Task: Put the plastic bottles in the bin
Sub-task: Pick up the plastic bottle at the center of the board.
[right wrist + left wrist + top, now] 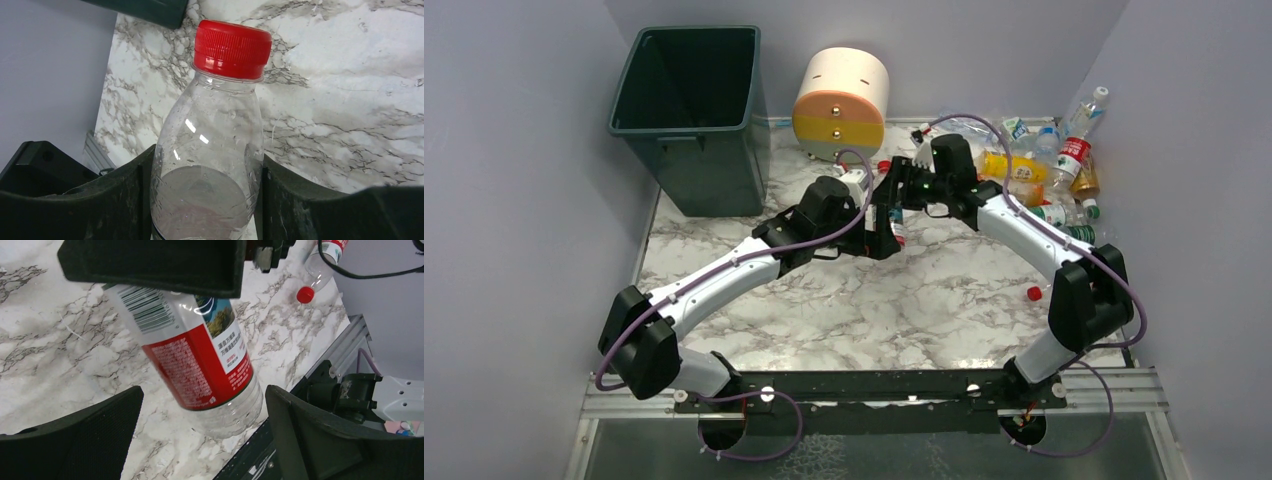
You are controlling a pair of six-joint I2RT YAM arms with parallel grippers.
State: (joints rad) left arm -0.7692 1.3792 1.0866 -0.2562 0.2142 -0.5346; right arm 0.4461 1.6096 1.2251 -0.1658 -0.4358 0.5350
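Legible print: one bottle label only, and most of it is too small to read.
Left wrist view: the red-labelled bottle (200, 365) carries a black barcode (150, 310) on a white panel, with the digits beside it blurred. Next to it, a white strip holds columns of Chinese characters (231, 354) in red and black that cannot be made out. The white fine print (187, 365) on the red field is illegible. Top view: labels on the bottles (1072, 155) at the far right corner of the table (944, 300) are unreadable.

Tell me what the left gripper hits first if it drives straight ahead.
Probably the bottle, held in the right gripper: it lies dead ahead between the open fingers of the left gripper. Depth is hard to judge.
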